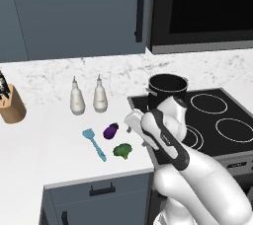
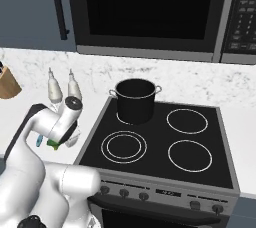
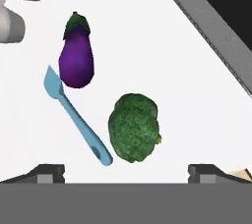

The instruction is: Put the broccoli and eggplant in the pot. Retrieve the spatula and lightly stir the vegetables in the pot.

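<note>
Broccoli (image 3: 134,127) lies at lower centre of the hand view, beyond the spread, empty finger tips of the gripper (image 3: 126,171). Left of it lies the spatula (image 3: 74,116), with the eggplant (image 3: 76,57) at upper left. Pot (image 2: 135,100) stands at centre of the right base view, on the stove (image 2: 165,144).
</note>
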{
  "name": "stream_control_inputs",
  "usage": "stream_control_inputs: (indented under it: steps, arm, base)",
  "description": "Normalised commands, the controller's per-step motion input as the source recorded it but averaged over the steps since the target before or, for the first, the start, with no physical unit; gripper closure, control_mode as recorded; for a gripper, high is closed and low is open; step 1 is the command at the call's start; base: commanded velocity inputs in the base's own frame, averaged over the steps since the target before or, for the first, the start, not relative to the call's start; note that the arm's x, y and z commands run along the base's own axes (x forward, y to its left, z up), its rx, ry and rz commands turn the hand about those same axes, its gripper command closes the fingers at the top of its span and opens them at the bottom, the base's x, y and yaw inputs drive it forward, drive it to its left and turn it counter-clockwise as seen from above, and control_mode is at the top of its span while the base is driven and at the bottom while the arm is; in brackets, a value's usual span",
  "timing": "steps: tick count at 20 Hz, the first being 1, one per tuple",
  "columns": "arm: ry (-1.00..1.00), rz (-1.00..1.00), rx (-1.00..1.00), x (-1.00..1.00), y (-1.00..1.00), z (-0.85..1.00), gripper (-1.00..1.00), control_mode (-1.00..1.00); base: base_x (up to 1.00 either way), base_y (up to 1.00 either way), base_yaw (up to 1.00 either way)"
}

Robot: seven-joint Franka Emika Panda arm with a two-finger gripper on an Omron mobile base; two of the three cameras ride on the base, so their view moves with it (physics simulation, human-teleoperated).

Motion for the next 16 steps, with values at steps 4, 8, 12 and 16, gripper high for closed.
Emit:
stream_control_inputs:
  steps: [4, 8, 12, 16]
  arm:
    - [0.14, -0.12, 0.01, 0.00, 0.04, -0.48, -1.00, -1.00]
    - [0.16, -0.09, 0.00, 0.04, 0.01, -0.51, -1.00, -1.00]
    - [0.15, -0.03, 0.00, 0.14, 0.00, -0.51, -1.00, -1.00]
    - [0.12, 0.00, 0.03, 0.09, 0.03, -0.52, -1.00, -1.00]
  base:
    - [0.00, 0.00, 0.00]
    - [0.00, 0.00, 0.00]
    - [0.00, 0.00, 0.00]
    - [0.00, 0.00, 0.00]
